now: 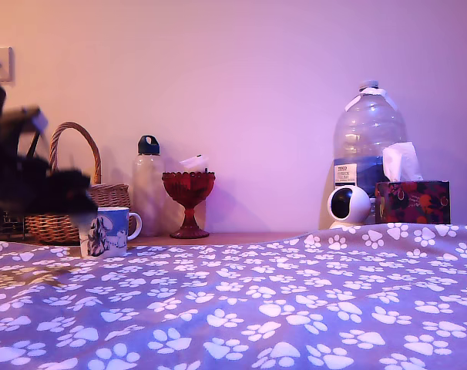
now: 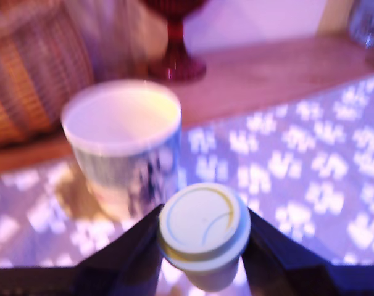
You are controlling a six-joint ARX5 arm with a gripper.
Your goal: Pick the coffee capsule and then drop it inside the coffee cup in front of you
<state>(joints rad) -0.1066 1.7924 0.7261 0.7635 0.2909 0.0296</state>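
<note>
In the wrist view a coffee capsule (image 2: 203, 229) with a pale lid marked by thin curved lines sits between my black fingers (image 2: 134, 253), so my gripper (image 2: 202, 246) is shut on it. Just beyond it stands the white coffee cup (image 2: 122, 139) with a blue picture on its side, its mouth open and nothing visible inside. In the exterior view the cup (image 1: 104, 231) stands at the left on the paw-print cloth, and my arm (image 1: 33, 181) is a dark blur above and to its left. The capsule is not discernible there.
A wicker basket (image 1: 72, 204) stands behind the cup, with a clear bottle (image 1: 148, 185) and a red goblet (image 1: 189, 196) to the exterior view's right. A large water jug (image 1: 368, 142), a round white camera (image 1: 347, 205) and a tissue box (image 1: 412, 200) are at the far right.
</note>
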